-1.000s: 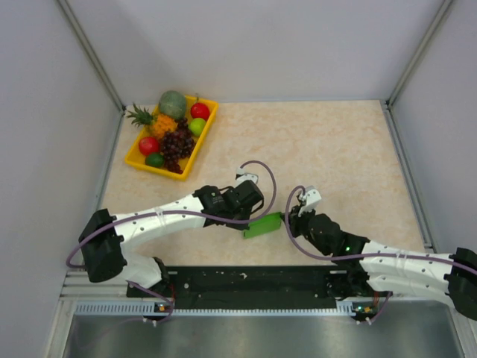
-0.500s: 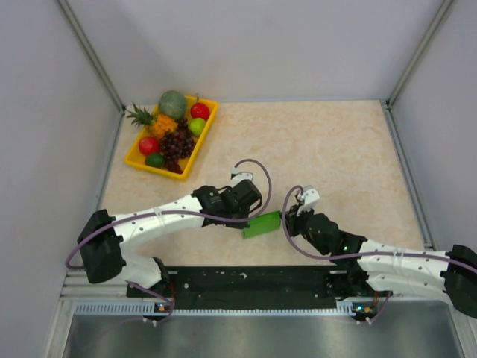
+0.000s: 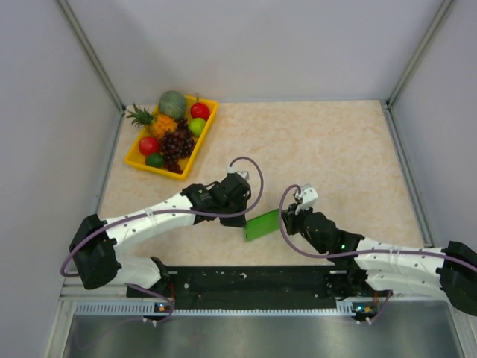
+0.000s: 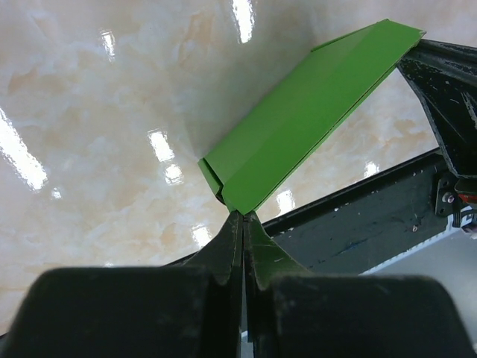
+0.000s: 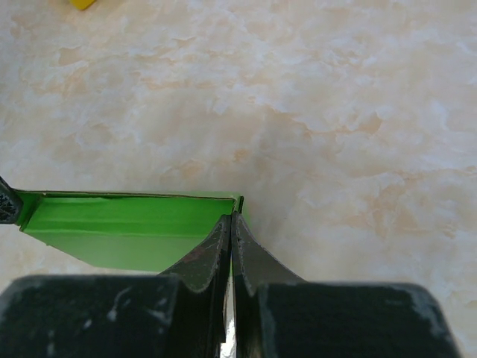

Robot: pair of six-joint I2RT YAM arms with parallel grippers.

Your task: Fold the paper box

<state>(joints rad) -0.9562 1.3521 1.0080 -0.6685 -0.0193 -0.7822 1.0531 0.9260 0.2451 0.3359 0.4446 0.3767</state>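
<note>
Both ends pinched! The left gripper (image 4: 243,220) clamps one corner of the green paper box (image 3: 261,224) and the right gripper (image 5: 232,220) the opposite end, by the middle of the table's (image 3: 335,149) near edge. Best to move both together, gently, so nothing tears.

Yellow tray (image 3: 203,140): sitting at the table's (image 3: 335,149) far left corner.
Fruit: pineapple (image 3: 153,121), melon (image 3: 172,104), grapes (image 3: 175,146) and apples lying inside it.
Table: showing beige marbling.
</note>
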